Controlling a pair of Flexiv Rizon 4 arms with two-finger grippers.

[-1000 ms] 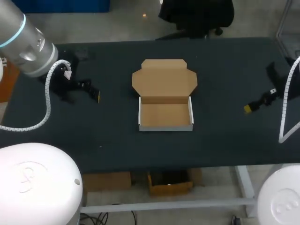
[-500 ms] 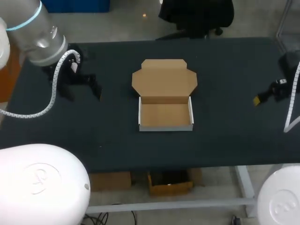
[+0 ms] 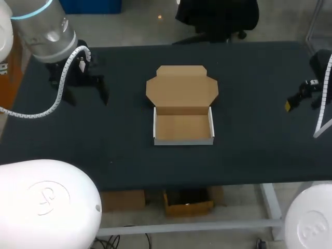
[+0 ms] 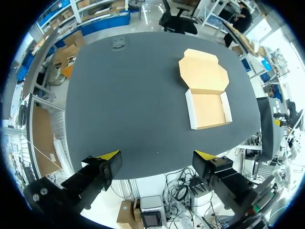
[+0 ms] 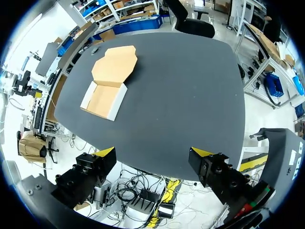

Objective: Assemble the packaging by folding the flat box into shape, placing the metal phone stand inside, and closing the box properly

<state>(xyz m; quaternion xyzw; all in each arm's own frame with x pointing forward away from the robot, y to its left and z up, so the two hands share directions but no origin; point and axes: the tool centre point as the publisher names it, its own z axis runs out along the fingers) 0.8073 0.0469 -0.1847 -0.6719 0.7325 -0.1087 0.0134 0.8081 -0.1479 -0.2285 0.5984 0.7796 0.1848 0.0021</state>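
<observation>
Box (image 3: 182, 87) plain, left gripper (image 3: 87, 96) indistinct overhead

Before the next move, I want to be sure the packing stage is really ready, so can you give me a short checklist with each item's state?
1. Box folded into a tray with its walls up: ok.
2. Lid lying open and flat behind the tray: ok.
3. Inside of the tray free of anything: ok.
4. Metal phone stand ready on the table: ok, it lies near the far left corner.
5. Left tool open, empty and well apart from the box: ok.
6. Right tool open, empty and well apart from the box: ok.
</observation>
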